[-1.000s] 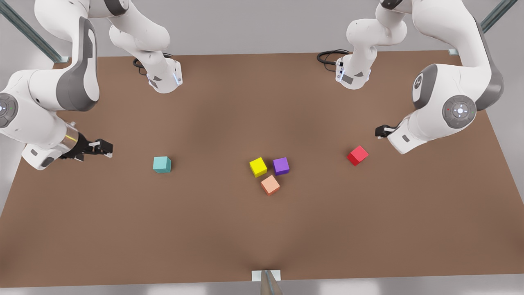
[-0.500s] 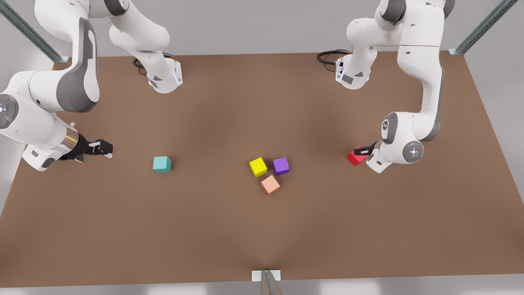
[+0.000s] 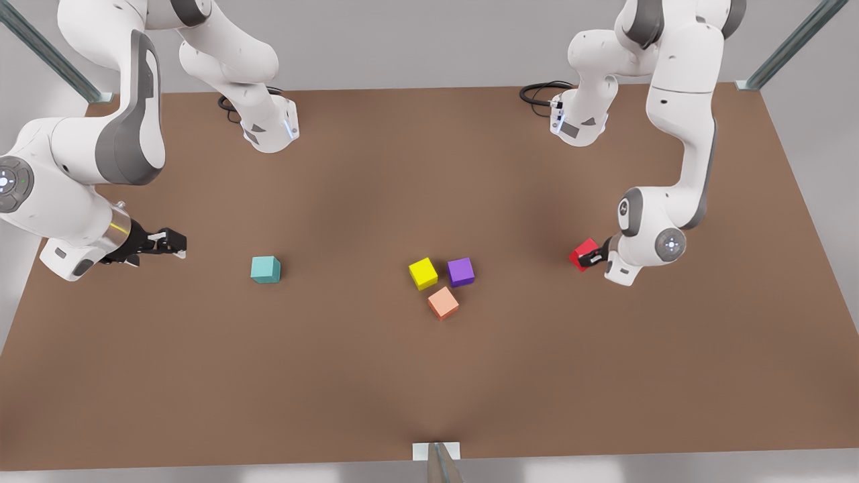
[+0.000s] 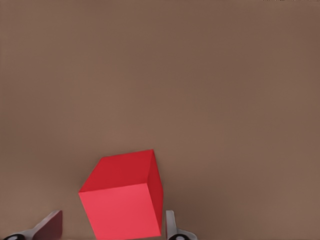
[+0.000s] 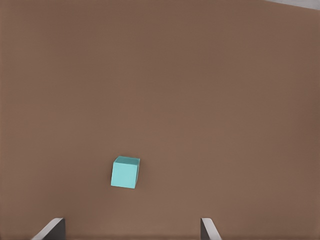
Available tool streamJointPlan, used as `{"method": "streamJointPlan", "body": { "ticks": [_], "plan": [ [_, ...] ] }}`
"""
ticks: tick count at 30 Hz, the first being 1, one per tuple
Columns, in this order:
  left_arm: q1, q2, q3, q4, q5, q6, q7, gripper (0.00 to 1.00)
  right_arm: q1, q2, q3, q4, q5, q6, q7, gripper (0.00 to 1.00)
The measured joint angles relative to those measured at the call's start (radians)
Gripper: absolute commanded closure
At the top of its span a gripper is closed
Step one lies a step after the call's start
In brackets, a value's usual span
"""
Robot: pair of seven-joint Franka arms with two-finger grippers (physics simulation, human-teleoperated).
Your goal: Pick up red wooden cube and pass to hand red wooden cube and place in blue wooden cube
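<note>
While small red wooden cube (image 3: 582, 254) sits on brown table (image 3: 376, 376), left gripper (image 3: 594, 257) straddles it, fingers (image 4: 169, 225) spread, not squeezing. Right gripper (image 3: 173, 243) waits open near small teal wooden cube (image 3: 266, 270).

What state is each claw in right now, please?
Left claw: open, its fingers either side of the red wooden cube, not yet shut on it.
Right claw: open, empty, waiting short of the blue wooden cube.

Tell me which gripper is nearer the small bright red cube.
Left. The left gripper straddles the small bright red cube, open fingers on either side. The right gripper waits across the table, beyond the teal cube.
</note>
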Motion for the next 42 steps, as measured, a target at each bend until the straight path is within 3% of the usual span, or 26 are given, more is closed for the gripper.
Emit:
{"method": "streamJointPlan", "body": {
  "ticks": [16, 17, 18, 22, 26, 28, 33, 36, 42],
  "plan": [
    [-0.022, 0.087, 0.0, -0.043, -0.04, 0.132, -0.141, 0.0, 0.001, 0.0, 0.001, -0.002, 0.0, -0.001, -0.007, 0.0],
    [-0.023, 0.091, 0.0, -0.042, -0.041, 0.14, -0.147, 0.23, 0.0, 0.0, 0.001, -0.002, 0.0, -0.001, -0.007, 0.0],
    [-0.024, 0.092, 0.0, -0.041, -0.041, 0.147, -0.152, 0.35, 0.0, 0.0, 0.001, -0.002, 0.0, -0.001, -0.008, 0.0],
    [-0.026, 0.091, -0.009, -0.01, -0.035, 0.157, -0.176, 0.36, 0.0, 0.0, 0.002, -0.005, 0.0, -0.001, -0.009, 0.0],
    [-0.037, 0.172, -0.094, 0.384, -0.052, -0.034, -0.195, 0.36, 0.005, 0.034, 0.004, -0.003, 0.018, 0.0, -0.018, 0.0],
    [-0.036, 0.265, -0.192, 0.644, -0.131, -0.179, -0.201, 0.36, 0.024, 0.157, 0.01, 0.049, 0.097, 0.002, -0.053, 0.0],
    [-0.04, 0.524, -0.397, 1.025, -0.439, -0.403, -0.17, 0.36, 0.073, 0.54, 0.064, 0.255, 0.61, 0.012, -0.189, 0.0],
    [-0.039, 0.612, -0.426, 1.083, -0.637, -0.425, -0.138, 0.36, 0.083, 0.668, 0.124, 0.35, 0.812, 0.043, -0.322, 0.0],
    [-0.056, 0.686, -0.515, 1.092, -0.851, -0.312, -0.016, 0.38, 0.114, 0.693, 0.154, 0.315, 0.991, 0.11, -0.703, 0.0]
  ]
}}
